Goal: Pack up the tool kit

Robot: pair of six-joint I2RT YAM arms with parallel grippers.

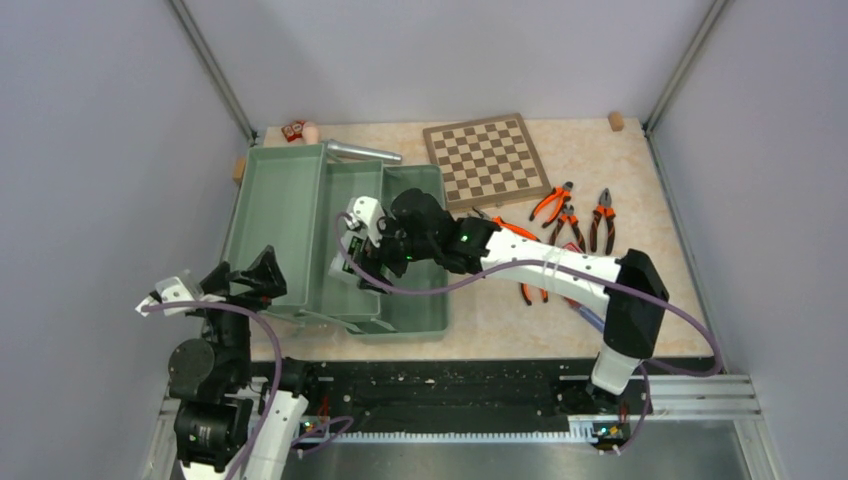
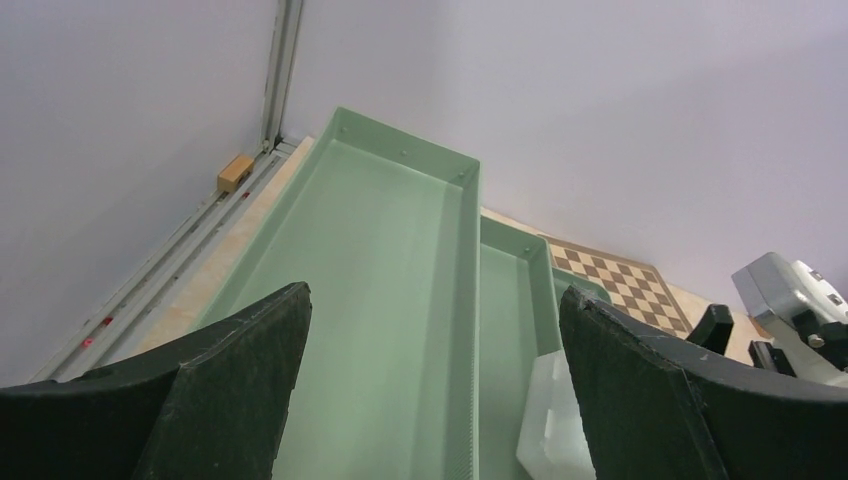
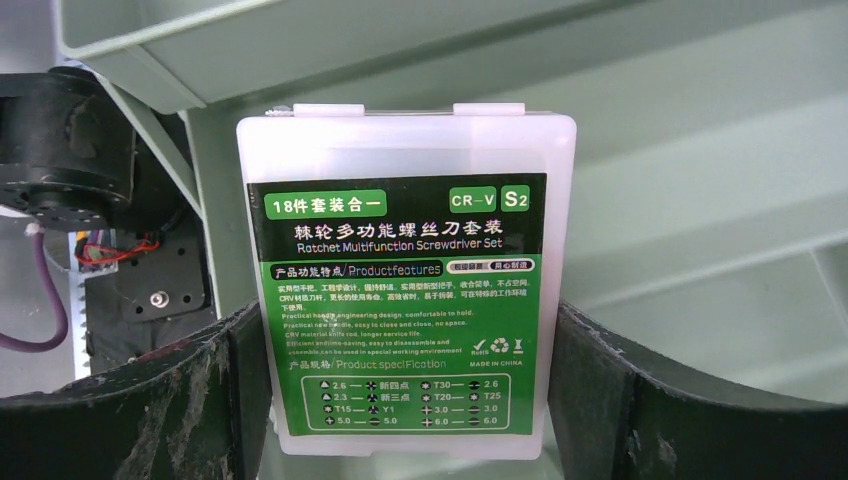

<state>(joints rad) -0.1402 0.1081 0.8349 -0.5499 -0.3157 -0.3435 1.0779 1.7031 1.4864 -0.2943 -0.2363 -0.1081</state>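
Over the toolbox (image 1: 425,305): 1 white bit case (image 3: 400,250) clasped by right gripper (image 3: 405,330), label legible only from the wrist; left gripper (image 2: 432,300) spread.

High rear overhead view facing down; both wrist views close on the shared toolbox (image 1: 280,215).

Both arms share one build, with white tubular links between chunky black joint housings. The right arm (image 1: 545,265) has a blocky black elbow (image 1: 635,300), a small green light (image 1: 465,238) near the wrist and a white wrist housing (image 1: 362,215). A purple cable (image 1: 700,332) loops loosely along it. The left arm (image 1: 215,400) shows round black motor housings and carries its own purple cable (image 1: 262,335). The left end effector (image 2: 430,400) has two broad black fingers (image 2: 235,390) with a grainy surface. The right end effector (image 3: 410,400) has black fingers (image 3: 690,400) too, scuffed grey.
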